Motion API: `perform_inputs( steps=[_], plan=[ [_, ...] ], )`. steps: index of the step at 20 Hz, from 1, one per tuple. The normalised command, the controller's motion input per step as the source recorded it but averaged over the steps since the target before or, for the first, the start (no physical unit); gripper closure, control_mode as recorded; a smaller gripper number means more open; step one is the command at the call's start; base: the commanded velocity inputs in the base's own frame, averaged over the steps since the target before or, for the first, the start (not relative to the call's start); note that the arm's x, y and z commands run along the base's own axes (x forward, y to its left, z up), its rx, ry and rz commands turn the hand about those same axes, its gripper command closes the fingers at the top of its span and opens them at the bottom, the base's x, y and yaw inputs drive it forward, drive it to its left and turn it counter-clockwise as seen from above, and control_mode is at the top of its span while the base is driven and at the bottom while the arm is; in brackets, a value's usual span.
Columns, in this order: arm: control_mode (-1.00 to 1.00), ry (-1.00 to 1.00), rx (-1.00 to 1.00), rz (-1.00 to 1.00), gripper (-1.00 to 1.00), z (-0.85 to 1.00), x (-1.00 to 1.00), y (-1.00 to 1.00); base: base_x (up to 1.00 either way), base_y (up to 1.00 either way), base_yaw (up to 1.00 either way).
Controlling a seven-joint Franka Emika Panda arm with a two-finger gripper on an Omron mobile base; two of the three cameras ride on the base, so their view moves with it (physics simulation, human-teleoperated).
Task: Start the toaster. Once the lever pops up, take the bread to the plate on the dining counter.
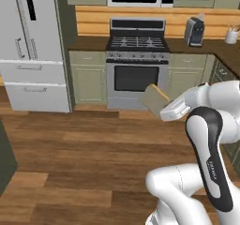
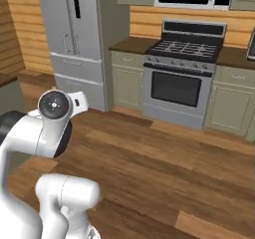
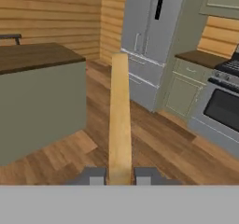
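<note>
**Inspector A:** The bread (image 3: pixel 119 120) is found pinched edge-on between the two fingertips (image 3: pixel 94 175) of the hand (image 3: pixel 119 176). In the hand view it stands out from the hand as a long tan strip. In the left base view the slice (image 1: pixel 155 100) is carried in mid-air above the wooden floor (image 1: pixel 93 149), in front of the oven (image 1: pixel 136 76). Only the near edge of the slice is seen to be gripped.

**Inspector B:** Noted. A coffee machine (image 1: pixel 194 31) is observed on the far tabletop, right of the stove and the slice is held in mid-air, so the carrying stage is judged to be in hand. Has the destination been located?

**Inspector A:** A dark wood-topped counter (image 3: pixel 32 57) is seen to the left in the hand view, with a chair back behind it. It is taken to be the dining counter. No plate can be made out on the visible part.

**Inspector B:** Risks to be recorded?

**Inspector A:** Three. With so little of the slice held, it could be levered or shaken loose by a sharp swing or a jolt of the base, and would land on the floor. The protruding far end could be struck against the counter's side panel if the approach is made low. The slice could be released off the plate if its position is not confirmed first.
</note>
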Motion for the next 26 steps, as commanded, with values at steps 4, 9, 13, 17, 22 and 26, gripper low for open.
perform_inputs(
  steps=[4,9,13,17,22,26],
  plan=[
    [1.0,0.0,0.0,0.0,1.0,0.0,0.0,0.0,0.0,0.51,0.54],
    [1.0,0.0,0.0,0.0,1.0,0.0,0.0,0.0,0.0,0.53,0.54],
    [1.0,0.0,0.0,0.0,1.0,0.0,0.0,0.0,0.0,0.55,0.54],
    [1.0,0.0,0.0,0.0,1.0,0.0,0.0,0.0,0.0,0.57,0.53],
    [1.0,0.0,0.0,0.0,1.0,0.0,0.0,0.0,0.01,0.55,0.52],
    [1.0,0.0,0.0,0.0,1.0,0.0,0.0,0.0,0.01,0.47,0.53]
  ],
)
